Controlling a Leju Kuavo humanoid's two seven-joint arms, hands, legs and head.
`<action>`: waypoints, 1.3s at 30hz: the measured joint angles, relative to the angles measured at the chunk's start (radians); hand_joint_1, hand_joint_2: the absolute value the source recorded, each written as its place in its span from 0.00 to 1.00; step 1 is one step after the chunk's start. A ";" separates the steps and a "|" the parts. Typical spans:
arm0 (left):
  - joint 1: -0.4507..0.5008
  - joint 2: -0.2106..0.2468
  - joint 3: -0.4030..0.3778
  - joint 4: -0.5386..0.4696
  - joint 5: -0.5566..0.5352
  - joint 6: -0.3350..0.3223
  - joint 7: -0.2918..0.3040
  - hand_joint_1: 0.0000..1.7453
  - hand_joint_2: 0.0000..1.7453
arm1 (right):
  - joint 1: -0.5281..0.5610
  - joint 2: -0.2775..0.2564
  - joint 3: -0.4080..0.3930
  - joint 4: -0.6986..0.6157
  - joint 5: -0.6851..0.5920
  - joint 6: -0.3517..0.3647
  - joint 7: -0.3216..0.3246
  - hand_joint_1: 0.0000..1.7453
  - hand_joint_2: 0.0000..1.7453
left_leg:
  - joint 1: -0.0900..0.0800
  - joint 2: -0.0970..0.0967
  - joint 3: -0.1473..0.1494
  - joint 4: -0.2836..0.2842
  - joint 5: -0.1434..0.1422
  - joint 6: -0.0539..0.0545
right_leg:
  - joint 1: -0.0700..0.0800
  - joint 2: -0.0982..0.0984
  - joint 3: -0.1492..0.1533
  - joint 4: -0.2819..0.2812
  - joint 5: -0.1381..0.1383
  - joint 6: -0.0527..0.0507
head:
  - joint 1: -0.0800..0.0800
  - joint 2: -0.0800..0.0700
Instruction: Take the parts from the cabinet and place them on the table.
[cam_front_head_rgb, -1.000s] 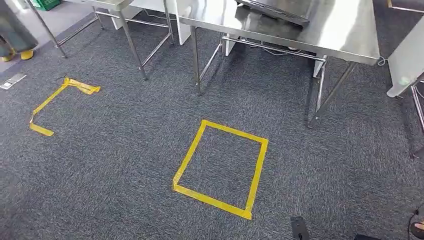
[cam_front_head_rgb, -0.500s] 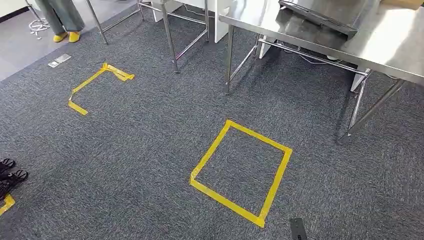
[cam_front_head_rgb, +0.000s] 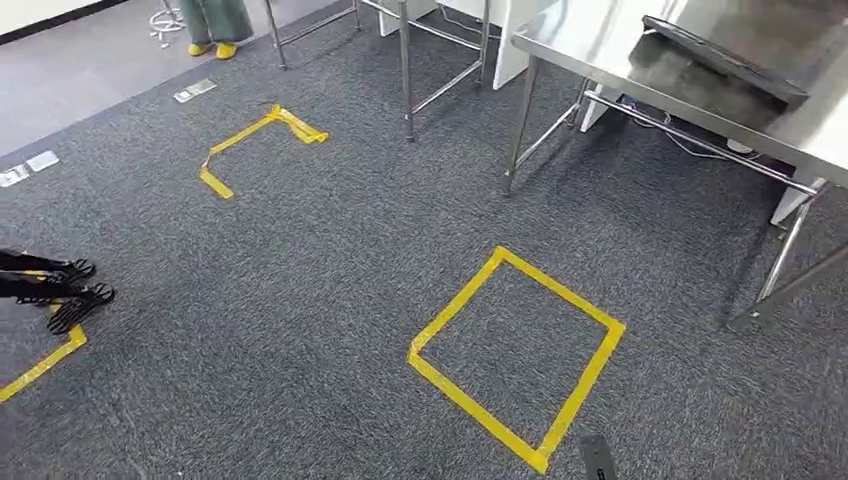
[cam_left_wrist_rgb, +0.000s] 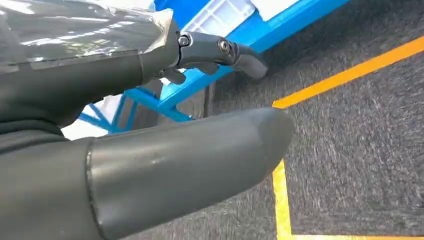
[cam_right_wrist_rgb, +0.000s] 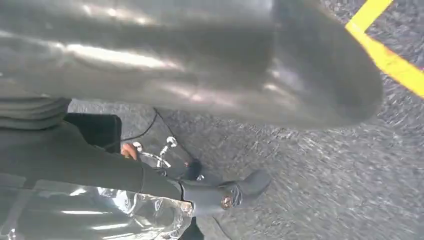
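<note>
No parts are in sight. Through the left wrist view my left hand (cam_left_wrist_rgb: 125, 100) hangs over dark carpet with its thick thumb (cam_left_wrist_rgb: 190, 160) and a dark finger (cam_left_wrist_rgb: 220, 50) apart and nothing between them. Just beyond it stands a blue-framed rack (cam_left_wrist_rgb: 210, 82) holding a pale crate (cam_left_wrist_rgb: 220, 15). The right wrist view has my right hand (cam_right_wrist_rgb: 200, 75) above the carpet, thumb and a finger (cam_right_wrist_rgb: 235, 192) spread, holding nothing. A steel table (cam_front_head_rgb: 610, 45) stands at the far right of the head view with a dark flat slab (cam_front_head_rgb: 720, 60) on it.
A yellow tape square (cam_front_head_rgb: 515, 355) marks the carpet ahead, and an open tape bracket (cam_front_head_rgb: 250, 145) lies farther left. Another robot's black feet stand at the left edge. More steel table legs (cam_front_head_rgb: 405, 70) and a person's legs (cam_front_head_rgb: 215, 20) are at the back.
The whole head picture has slid right and down: the camera has turned left. The other robot's black feet have come further into sight at the left, and the steel table now sits nearer the right edge.
</note>
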 joint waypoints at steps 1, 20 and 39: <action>0.002 0.001 0.000 0.000 0.004 0.004 0.000 0.00 0.00 | -0.002 0.002 0.000 0.000 0.003 0.000 0.000 0.00 0.00 | -0.005 -0.015 -0.003 -0.003 0.003 0.009 | -0.003 -0.012 0.003 -0.005 0.004 0.008 | -0.001 0.000; -0.005 -0.016 0.002 -0.002 0.040 0.051 -0.006 0.00 0.00 | -0.011 -0.008 -0.001 0.000 0.034 0.003 -0.003 0.00 0.00 | -0.002 -0.079 -0.087 0.134 -0.058 -0.006 | -0.014 0.119 -0.018 0.001 0.018 -0.023 | -0.006 0.000; -0.010 -0.016 0.002 -0.005 0.041 0.034 -0.017 0.00 0.00 | -0.003 -0.012 -0.001 0.000 0.027 0.002 -0.012 0.00 0.00 | 0.006 -0.101 -0.013 -0.005 0.023 0.033 | -0.006 0.123 -0.162 0.332 -0.135 0.004 | 0.004 0.000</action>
